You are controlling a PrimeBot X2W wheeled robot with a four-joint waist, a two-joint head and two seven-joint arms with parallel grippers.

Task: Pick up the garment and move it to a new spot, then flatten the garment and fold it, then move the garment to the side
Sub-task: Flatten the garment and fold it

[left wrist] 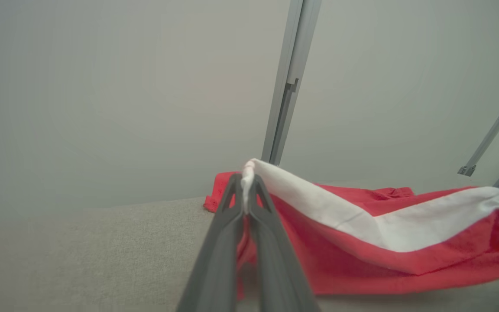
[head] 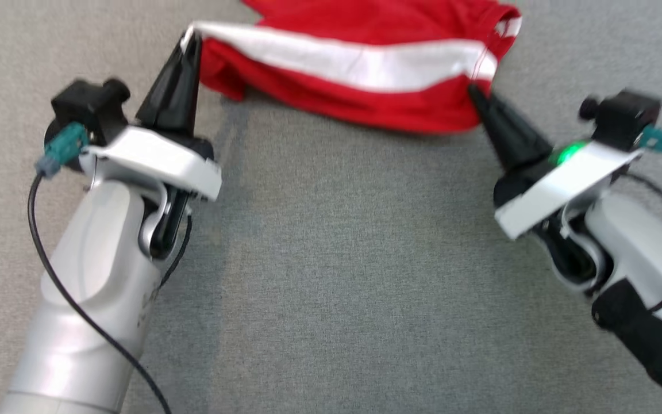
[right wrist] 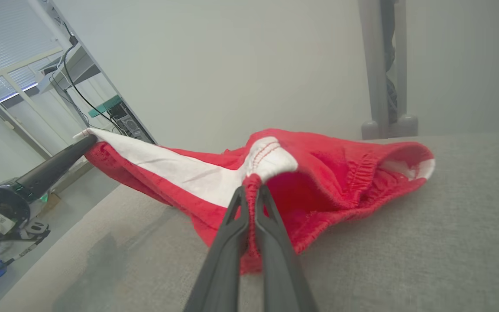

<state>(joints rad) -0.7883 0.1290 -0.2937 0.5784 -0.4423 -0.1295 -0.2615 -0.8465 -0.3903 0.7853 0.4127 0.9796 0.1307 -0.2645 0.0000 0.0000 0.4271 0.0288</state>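
Two corners of the red garment (head: 331, 106) are shown pinched, one by each gripper, above the grey cloth-covered surface (head: 331, 259). At left, the left gripper (head: 191, 41) is closed on the end of the white band (head: 365, 60); in the left wrist view a fold of white cloth is seen squeezed between its fingers. Between the two grips the band is drawn almost straight, while the red cloth below it sags in a shallow curve and the part beyond rests on the surface. At right, the right gripper (head: 473, 91) is clamped shut on the red edge just below the stitched end of the band, as the right wrist view confirms. The wide spacing of the arms is judged to serve a purpose: with the edge held taut from both ends, the garment can be carried or dragged without bunching and laid down nearly flat. The flattening and folding steps are judged not yet begun.
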